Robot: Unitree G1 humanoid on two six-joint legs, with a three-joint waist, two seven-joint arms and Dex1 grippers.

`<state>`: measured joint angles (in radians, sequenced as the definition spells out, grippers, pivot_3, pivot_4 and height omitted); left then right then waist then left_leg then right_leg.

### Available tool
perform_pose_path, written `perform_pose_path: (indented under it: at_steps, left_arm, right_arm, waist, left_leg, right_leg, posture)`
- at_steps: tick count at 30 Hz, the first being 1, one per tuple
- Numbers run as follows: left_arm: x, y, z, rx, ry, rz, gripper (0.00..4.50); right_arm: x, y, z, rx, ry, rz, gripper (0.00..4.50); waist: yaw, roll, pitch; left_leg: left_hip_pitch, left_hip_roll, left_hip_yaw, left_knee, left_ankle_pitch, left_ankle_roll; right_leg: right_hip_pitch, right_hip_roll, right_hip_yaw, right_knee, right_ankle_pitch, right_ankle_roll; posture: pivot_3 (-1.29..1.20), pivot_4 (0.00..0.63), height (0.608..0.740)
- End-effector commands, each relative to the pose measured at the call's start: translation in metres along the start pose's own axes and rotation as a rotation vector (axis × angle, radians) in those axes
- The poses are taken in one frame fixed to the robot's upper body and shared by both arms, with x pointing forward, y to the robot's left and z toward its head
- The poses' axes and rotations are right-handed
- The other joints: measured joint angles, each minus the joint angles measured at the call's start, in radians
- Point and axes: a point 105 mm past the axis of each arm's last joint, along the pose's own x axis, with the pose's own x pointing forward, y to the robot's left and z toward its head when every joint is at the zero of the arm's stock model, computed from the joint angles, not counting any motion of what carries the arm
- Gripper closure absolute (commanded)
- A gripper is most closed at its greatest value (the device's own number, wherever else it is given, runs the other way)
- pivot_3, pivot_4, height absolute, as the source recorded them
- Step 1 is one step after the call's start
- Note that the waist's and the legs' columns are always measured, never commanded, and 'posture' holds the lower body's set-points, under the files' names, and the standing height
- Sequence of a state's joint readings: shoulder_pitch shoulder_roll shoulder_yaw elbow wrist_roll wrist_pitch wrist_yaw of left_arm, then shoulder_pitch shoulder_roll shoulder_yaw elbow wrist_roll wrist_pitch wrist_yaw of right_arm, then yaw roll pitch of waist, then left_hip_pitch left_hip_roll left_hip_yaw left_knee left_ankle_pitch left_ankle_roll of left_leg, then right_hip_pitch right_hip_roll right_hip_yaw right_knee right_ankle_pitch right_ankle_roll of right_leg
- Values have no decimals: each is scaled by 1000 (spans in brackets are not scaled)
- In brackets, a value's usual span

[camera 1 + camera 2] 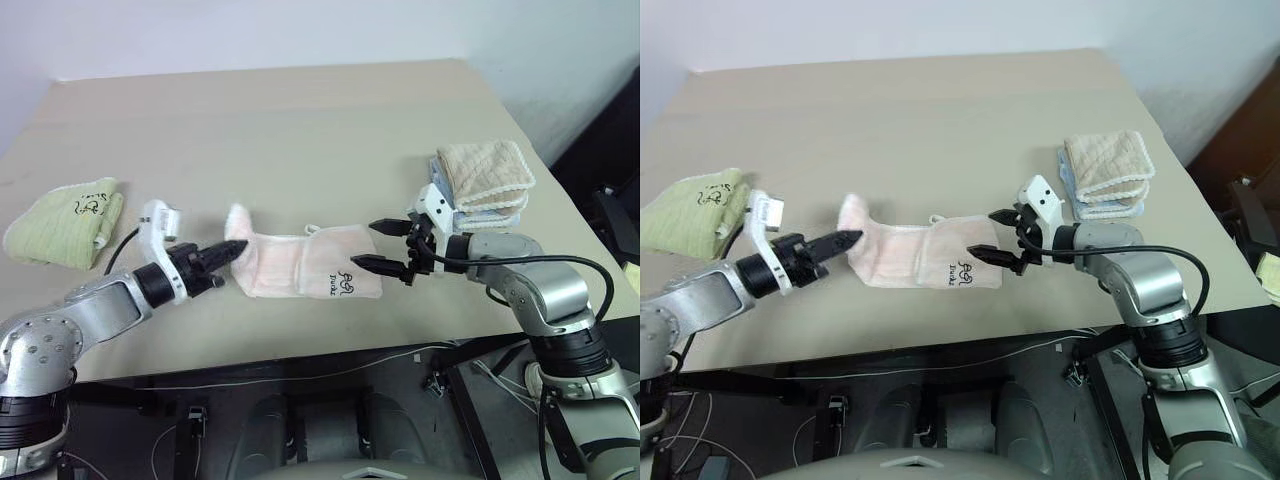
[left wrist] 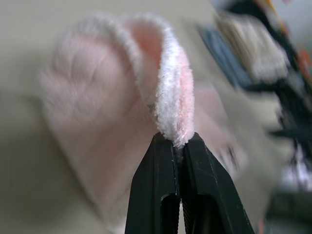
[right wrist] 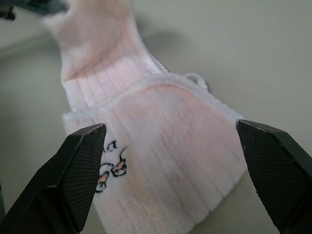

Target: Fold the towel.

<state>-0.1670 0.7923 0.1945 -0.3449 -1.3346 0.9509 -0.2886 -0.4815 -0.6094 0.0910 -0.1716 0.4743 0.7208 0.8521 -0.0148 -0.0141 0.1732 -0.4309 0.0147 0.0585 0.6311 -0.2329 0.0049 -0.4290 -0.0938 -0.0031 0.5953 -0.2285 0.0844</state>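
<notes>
The pale pink towel [image 1: 300,268] lies near the table's front edge, with a dark embroidered mark [image 1: 341,283] on its right part and a small white loop [image 1: 312,229] at its far edge. My left gripper [image 1: 240,246] is shut on the towel's left end, which stands up off the table. In the left wrist view the two black fingers [image 2: 156,185] pinch the fluffy hem of the towel [image 2: 112,97]. My right gripper [image 1: 363,245] is open at the towel's right end. Its fingers [image 3: 83,161] straddle the flat ribbed cloth [image 3: 165,126] without touching it.
A folded light green towel [image 1: 65,225] lies at the table's left edge. A stack of beige and light blue towels [image 1: 485,180] sits at the right, just behind my right arm. The tan table [image 1: 300,130] stretches away behind the pink towel.
</notes>
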Motion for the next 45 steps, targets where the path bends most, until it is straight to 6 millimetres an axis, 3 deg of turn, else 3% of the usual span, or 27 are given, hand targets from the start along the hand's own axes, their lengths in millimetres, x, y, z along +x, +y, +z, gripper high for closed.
perform_pose_path:
  at_steps: [1, 9, 14, 18, 28, 29, 33, 40, 41, 45]
  left_arm:
    - [19, -16, 5, 62, 1, -133, 4485]
    - [74, -36, 10, 94, 42, -314, 4485]
    - [103, -52, 6, 101, 107, -394, 4485]
    - [121, -64, -1, 131, 184, -431, 4485]
    - [128, -73, -11, 180, 299, -465, 4485]
    - [127, -74, -12, 182, 310, -466, 3973]
    - [123, -72, -13, 179, 320, -457, 2701]
    - [104, -63, 17, 187, 181, -423, 272]
    - [98, -52, 23, 184, 147, -391, 44]
    - [75, -24, 39, 207, 51, -326, 44]
  right_arm:
    - [-8, -7, 11, -60, -30, -65, 0]
    - [-10, -14, 15, -26, -89, -154, 0]
    - [-19, -21, 19, -1, -124, -223, 0]
    - [-35, -46, 20, 21, -149, -374, 0]
    - [-48, -56, 15, 39, -163, -492, 0]
    - [-48, -56, 14, 43, -163, -497, 0]
    - [-48, -56, 12, 48, -160, -509, 0]
    - [-49, -59, 23, 40, -204, -507, 0]
    - [-47, -56, 28, 53, -223, -482, 0]
    - [-36, -42, 42, 89, -257, -385, 0]
  waist:
    - [5, 0, 0]
    - [7, -1, 0]
    - [6, -1, 0]
    - [5, -1, 0]
    - [4, -1, 0]
    - [4, -1, 0]
    - [4, -1, 0]
    - [2, -1, 0]
    - [2, -1, 0]
    - [-2, -1, 1]
  left_leg:
    - [0, 0, 0, 1, 0, 0]
    - [-1, -1, -1, 5, 0, 2]
    - [-4, 0, -1, 13, 0, 2]
    - [-4, 0, -2, 16, 0, 2]
    - [-5, 0, -5, 18, 0, 3]
    - [-5, 0, -5, 19, 0, 3]
    - [-4, 0, -5, 20, 0, 3]
    - [-4, 1, -6, 22, 0, 3]
    - [-4, 1, -6, 22, 0, 3]
    - [-3, 1, -6, 21, 0, 2]
  right_leg:
    - [1, 0, 0, 0, 0, 0]
    - [3, 3, -1, 2, 0, 2]
    - [3, 7, -1, 5, 1, 12]
    - [3, 7, -1, 6, 2, 14]
    - [2, 7, -1, 11, 2, 16]
    - [2, 7, -1, 12, 2, 16]
    - [1, 7, -1, 15, 2, 17]
    - [1, 7, 0, 18, 1, 17]
    - [1, 7, 0, 18, 1, 17]
    - [1, 7, 0, 19, 1, 17]
  posture:
    - [0, 150, 740]
    - [0, 150, 740]
    - [0, 150, 740]
    - [0, 150, 740]
    - [0, 150, 740]
    - [0, 150, 740]
    - [0, 150, 740]
    - [0, 150, 740]
    - [0, 150, 740]
    - [0, 150, 740]
